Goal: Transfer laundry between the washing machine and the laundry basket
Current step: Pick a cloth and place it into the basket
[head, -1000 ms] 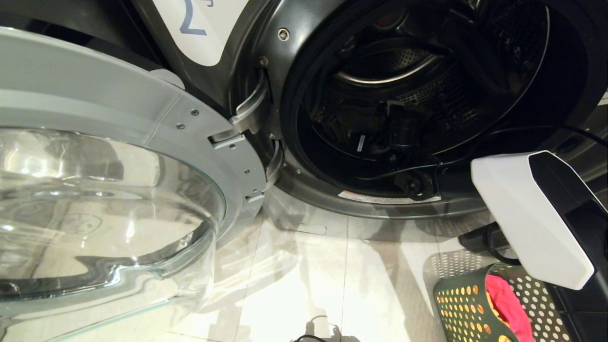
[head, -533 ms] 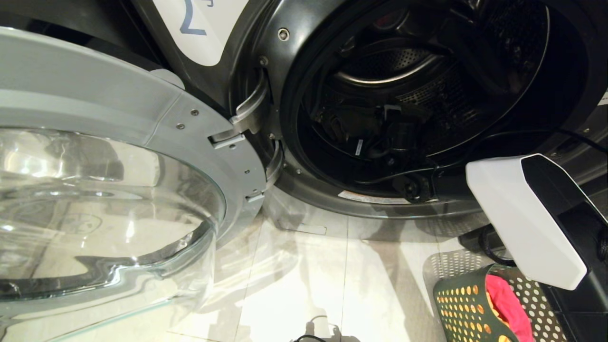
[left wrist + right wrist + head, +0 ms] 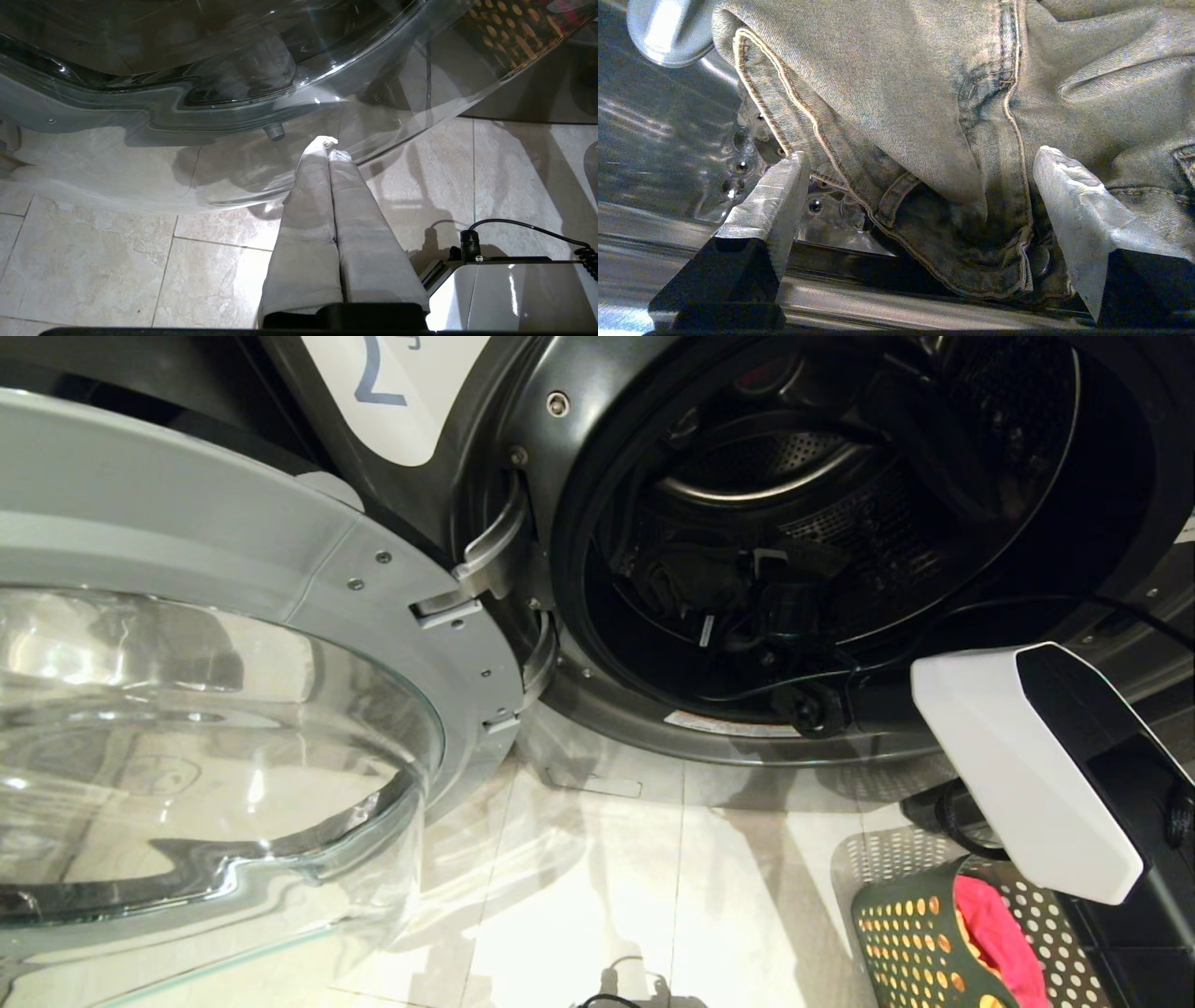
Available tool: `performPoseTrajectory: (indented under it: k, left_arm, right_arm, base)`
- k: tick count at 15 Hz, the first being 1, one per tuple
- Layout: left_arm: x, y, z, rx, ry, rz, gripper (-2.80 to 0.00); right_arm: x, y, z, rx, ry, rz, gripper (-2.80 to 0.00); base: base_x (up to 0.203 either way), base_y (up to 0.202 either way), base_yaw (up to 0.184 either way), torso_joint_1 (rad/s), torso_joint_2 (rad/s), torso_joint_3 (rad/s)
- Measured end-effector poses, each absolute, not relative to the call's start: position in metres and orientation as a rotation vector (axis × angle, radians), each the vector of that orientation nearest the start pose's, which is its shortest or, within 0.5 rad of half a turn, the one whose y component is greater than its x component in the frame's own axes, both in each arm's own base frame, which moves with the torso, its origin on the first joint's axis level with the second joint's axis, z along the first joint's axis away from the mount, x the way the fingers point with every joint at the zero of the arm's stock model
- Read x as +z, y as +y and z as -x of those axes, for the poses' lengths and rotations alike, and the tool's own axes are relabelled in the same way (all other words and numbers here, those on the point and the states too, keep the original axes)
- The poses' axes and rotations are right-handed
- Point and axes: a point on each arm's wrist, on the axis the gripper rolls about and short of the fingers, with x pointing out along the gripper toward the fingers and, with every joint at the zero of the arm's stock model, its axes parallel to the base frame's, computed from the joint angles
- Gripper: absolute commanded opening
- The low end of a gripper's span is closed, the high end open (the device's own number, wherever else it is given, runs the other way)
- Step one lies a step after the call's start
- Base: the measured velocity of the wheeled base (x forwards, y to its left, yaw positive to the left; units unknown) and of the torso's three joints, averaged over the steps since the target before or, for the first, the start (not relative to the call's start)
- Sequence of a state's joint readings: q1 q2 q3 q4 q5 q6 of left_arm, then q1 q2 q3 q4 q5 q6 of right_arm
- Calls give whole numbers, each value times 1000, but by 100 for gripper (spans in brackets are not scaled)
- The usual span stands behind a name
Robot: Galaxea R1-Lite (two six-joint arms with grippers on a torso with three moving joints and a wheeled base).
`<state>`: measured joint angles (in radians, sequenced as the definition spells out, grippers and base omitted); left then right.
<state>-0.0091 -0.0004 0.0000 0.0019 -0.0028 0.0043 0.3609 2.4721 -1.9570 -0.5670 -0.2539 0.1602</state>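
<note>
The washing machine [image 3: 532, 420], labelled "2", stands with its glass door [image 3: 215, 691] swung open to the left. My right arm [image 3: 1027, 775] reaches into the drum. There my right gripper [image 3: 922, 156] is open, one finger on each side of a crumpled grey-olive denim piece of laundry [image 3: 924, 84] lying on the perforated drum wall. The green laundry basket [image 3: 910, 943] sits on the floor at the lower right, holding a red-pink cloth [image 3: 1004, 933]. My left gripper [image 3: 328, 143] is shut and empty, in front of the door's glass edge.
The open door's glass bowl [image 3: 233, 70] hangs just beyond the left gripper's fingertips. The drum's rubber seal and lower lip [image 3: 747, 733] frame the opening. A black cable [image 3: 528, 228] runs from the robot's white base [image 3: 514, 294] across the tiled floor [image 3: 607, 859].
The right arm's white cover has edged slightly left and lower in the head view, and the gripper has shifted a little inside the drum. The left arm has not moved.
</note>
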Motion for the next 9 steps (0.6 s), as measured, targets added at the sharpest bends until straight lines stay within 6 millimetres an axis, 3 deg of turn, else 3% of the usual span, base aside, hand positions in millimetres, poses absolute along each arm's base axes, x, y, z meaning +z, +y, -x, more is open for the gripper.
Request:
performPoseTrajectory:
  k: [9]
  left_arm:
    - [75, 0, 23, -12, 1, -5, -280]
  right_arm:
    - [169, 166, -501, 92, -41, -171, 0]
  base:
    - [0, 0, 0, 0, 0, 0]
